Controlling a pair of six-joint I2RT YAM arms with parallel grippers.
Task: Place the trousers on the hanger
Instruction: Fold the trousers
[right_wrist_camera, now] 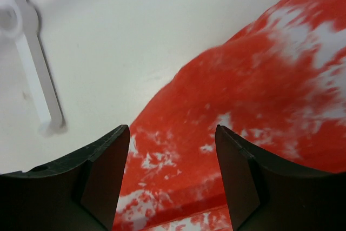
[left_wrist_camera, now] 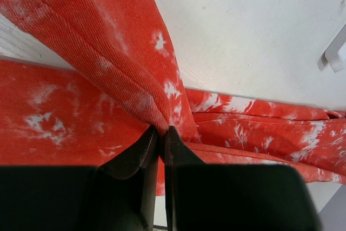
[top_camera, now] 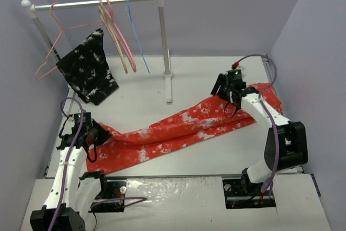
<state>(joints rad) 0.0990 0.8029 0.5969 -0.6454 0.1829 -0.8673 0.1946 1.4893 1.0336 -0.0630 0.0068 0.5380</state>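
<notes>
- Left gripper (left_wrist_camera: 160, 129): jaws pressed together on a raised fold of the trousers (left_wrist_camera: 81, 117). The cloth rises in a ridge from the pinch. My own fingers hide how deep the bite goes.
- Right gripper (right_wrist_camera: 170, 129): jaws well apart and holding nothing. It hovers over the trousers' other end, with cloth below the fingers, not between them. I cannot tell whether the tips touch the fabric.
- Trousers (top_camera: 184, 125): lying on the table (top_camera: 205, 63). The long axis runs diagonally from near-left, at the left gripper (top_camera: 93, 136), to far-right, at the right gripper (top_camera: 226, 91). So I have one arm at each end.
- Hanger (top_camera: 138, 39): hanging from the rail (top_camera: 92, 2), beyond the trousers' middle and well apart from both grippers.
  - It lies far and right of the left gripper, and far and left of the right one.
  - I judge neither arm clearly nearer.
  - The post (top_camera: 162, 36) stands between the right gripper and the hanger.
- Hard to make out:
  - I cannot tell which end is the waistband.
  - The right arm covers part of the far end of the trousers.
  - The hanger is a thin line beside the pink and beige hangers (top_camera: 121, 36), and its hook barely shows.
  - Neither wrist view shows the hanger.
</notes>
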